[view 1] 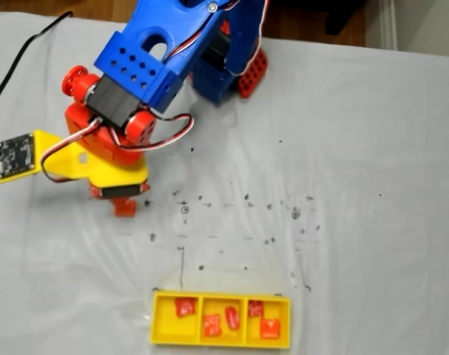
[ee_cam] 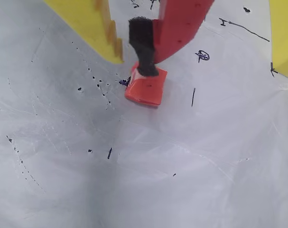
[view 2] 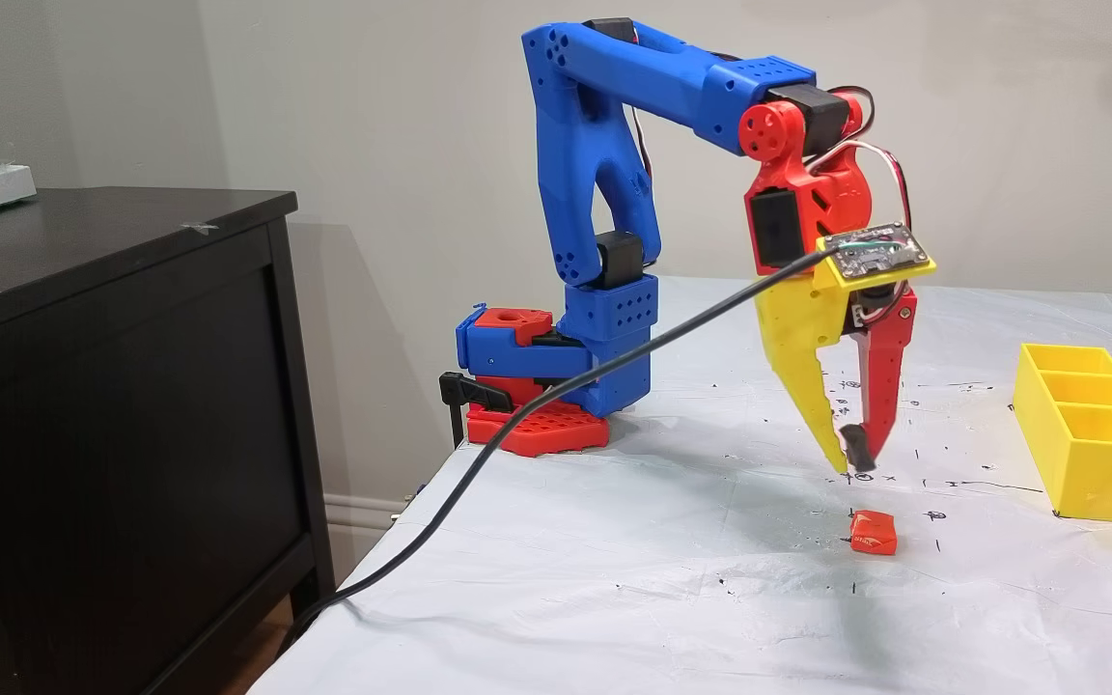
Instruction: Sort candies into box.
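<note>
While I hover the gripper [view 2: 850,461] | jaws nearly shut, empty | orange-red candy [view 2: 873,533] on cloth directly below, slightly toward red finger [ee_cam: 181,28] | must descend

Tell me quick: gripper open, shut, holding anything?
Gripper: nearly shut, holding nothing, hanging above the orange-red candy lying on the table.

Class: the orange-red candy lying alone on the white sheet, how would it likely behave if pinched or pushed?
The candy looks small and flat-sided, so it probably slides rather than rolls. Its glossy wrapper may be slippery and crumple slightly under the tool. It is likely very light.
</note>
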Action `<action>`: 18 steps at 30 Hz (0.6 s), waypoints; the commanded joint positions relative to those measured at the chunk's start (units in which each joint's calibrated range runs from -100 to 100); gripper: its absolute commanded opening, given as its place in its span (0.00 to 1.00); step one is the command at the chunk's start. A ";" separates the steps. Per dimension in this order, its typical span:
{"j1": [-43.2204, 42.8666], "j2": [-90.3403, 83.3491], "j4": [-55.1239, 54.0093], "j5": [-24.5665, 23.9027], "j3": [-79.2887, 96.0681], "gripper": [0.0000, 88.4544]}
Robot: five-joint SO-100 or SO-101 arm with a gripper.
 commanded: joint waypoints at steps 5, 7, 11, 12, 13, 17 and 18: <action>0.23 2.08 -0.36 0.15 -2.16 0.28; 0.23 2.59 -0.44 0.24 -2.44 0.30; 0.23 5.39 -1.01 0.59 -3.44 0.31; 0.14 5.90 -1.10 0.59 -4.07 0.31; 0.05 6.41 -1.10 0.49 -4.71 0.30; 0.14 8.53 -1.18 0.59 -6.17 0.30; 0.23 9.12 -1.42 0.59 -6.44 0.29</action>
